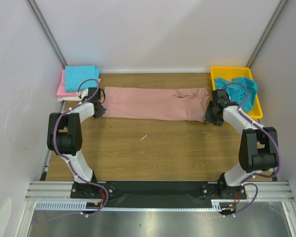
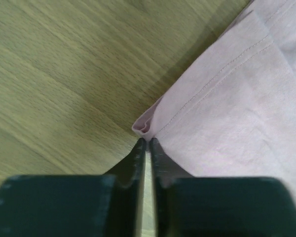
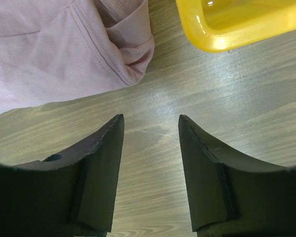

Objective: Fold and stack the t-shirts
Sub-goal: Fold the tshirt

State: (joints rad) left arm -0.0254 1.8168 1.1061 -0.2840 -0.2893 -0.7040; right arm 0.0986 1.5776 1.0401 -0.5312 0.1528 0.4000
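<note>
A dusty-pink t-shirt [image 1: 153, 103] lies folded into a long strip across the far part of the table. My left gripper [image 1: 99, 109] is at its left end, shut on the hem corner, which bunches at the tips in the left wrist view [image 2: 143, 127]. My right gripper [image 1: 210, 114] is open and empty over bare wood just off the shirt's right end [image 3: 49, 54]. A folded teal t-shirt [image 1: 81, 76] lies on a folded bright pink one [image 1: 63, 90] at the far left. Another teal t-shirt [image 1: 241, 86] lies crumpled in the yellow tray [image 1: 227, 71].
The yellow tray's corner [image 3: 227, 29] is close ahead and to the right of my right gripper [image 3: 150, 121]. White walls enclose the table on the left, back and right. Bare wooden tabletop [image 1: 153, 148] lies between the shirt and the arm bases.
</note>
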